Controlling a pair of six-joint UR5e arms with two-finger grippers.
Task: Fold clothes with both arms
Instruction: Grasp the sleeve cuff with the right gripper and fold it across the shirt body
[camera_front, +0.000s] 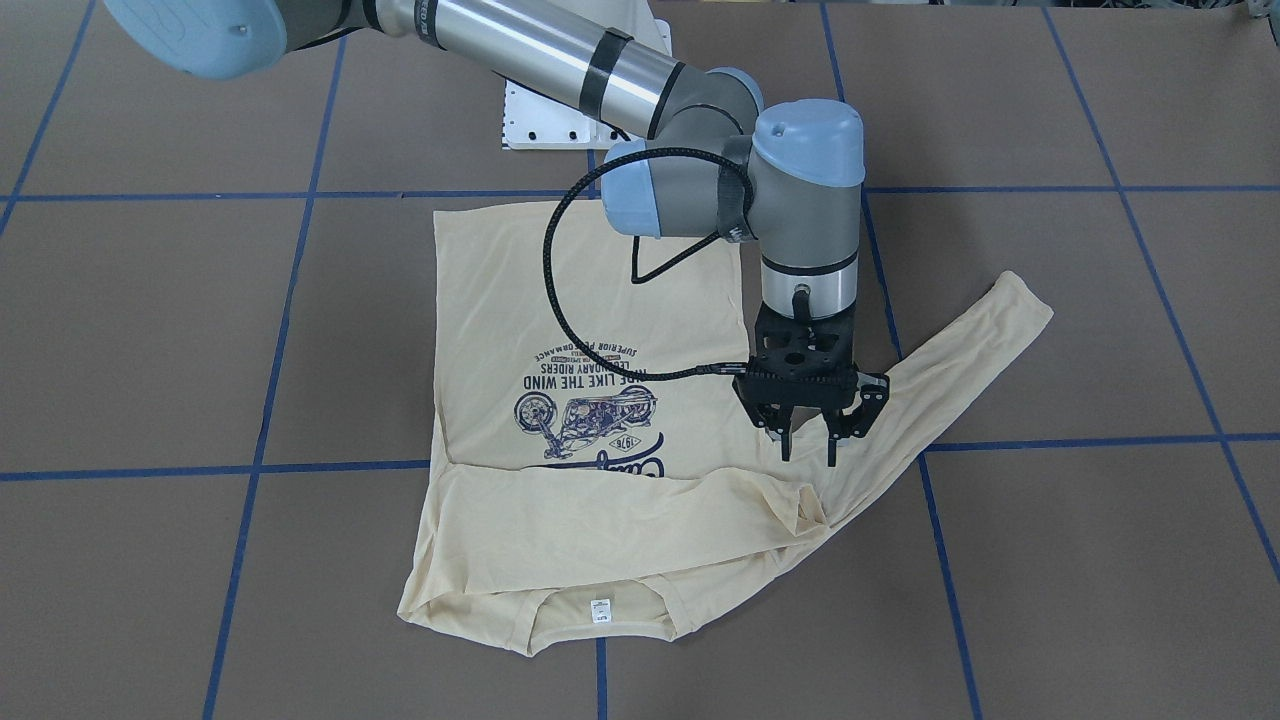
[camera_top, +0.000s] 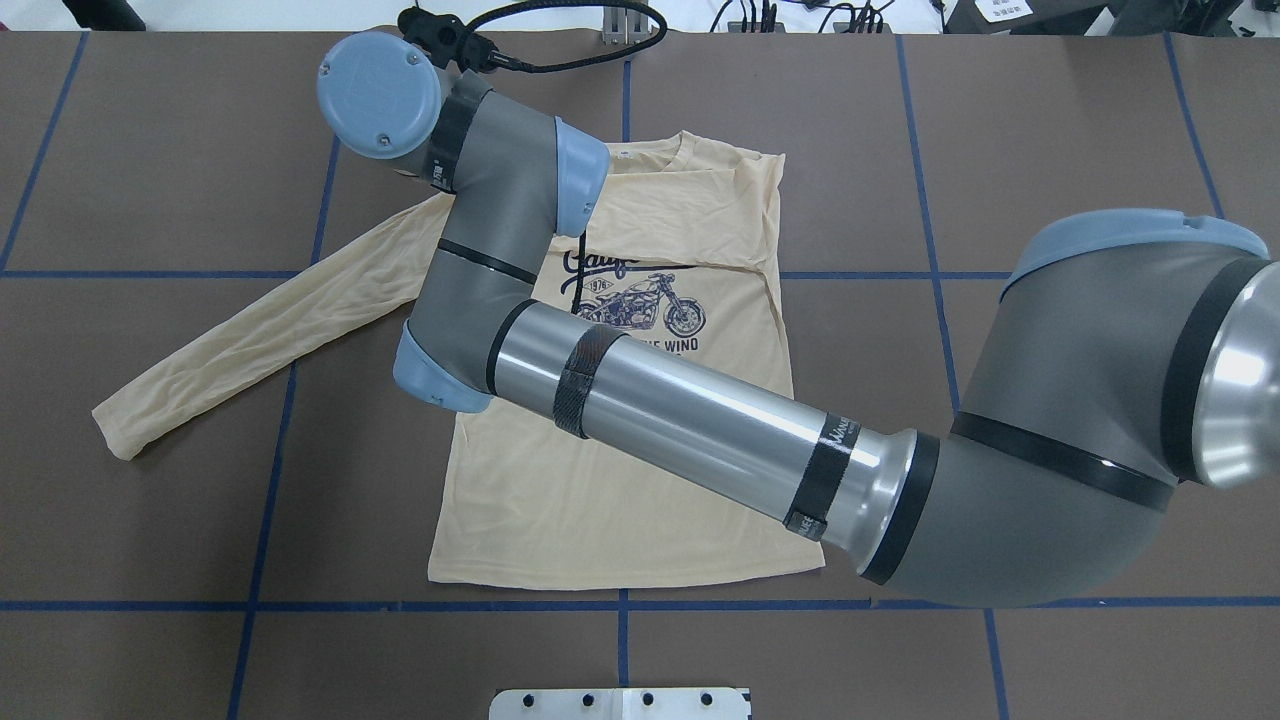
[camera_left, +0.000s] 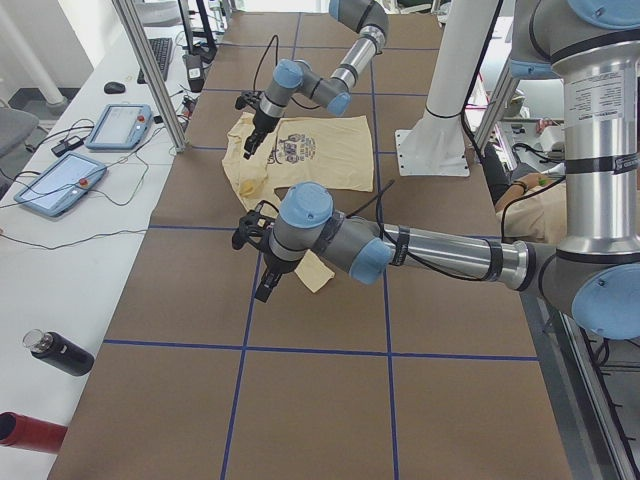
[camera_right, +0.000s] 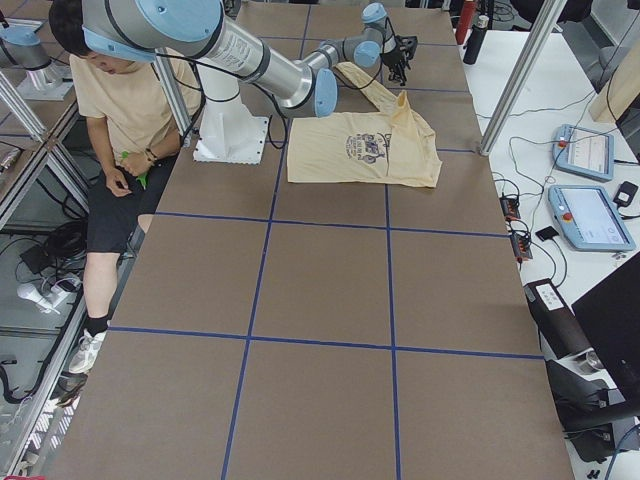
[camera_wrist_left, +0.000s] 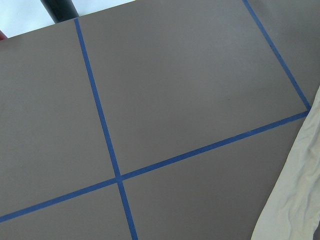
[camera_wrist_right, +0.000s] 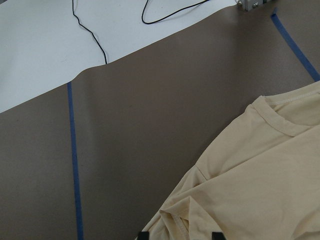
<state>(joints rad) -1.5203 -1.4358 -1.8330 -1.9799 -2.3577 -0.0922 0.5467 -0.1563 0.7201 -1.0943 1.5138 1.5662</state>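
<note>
The cream long-sleeved T-shirt (camera_front: 490, 300) lies print-up on the brown table (camera_front: 150, 330), one sleeve folded across its chest and the other sleeve (camera_front: 960, 370) stretched toward the robot's left. The right gripper (camera_front: 810, 455) hangs over that shoulder, jaws spread and empty. The left gripper (camera_left: 263, 290) (seen only from the side) is near the cuff, and I cannot tell how its jaws stand.

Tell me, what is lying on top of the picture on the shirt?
A folded sleeve lies across the shirt, covering one edge of the print. The motorcycle and small words show; most of the big curly word is hidden.
</note>
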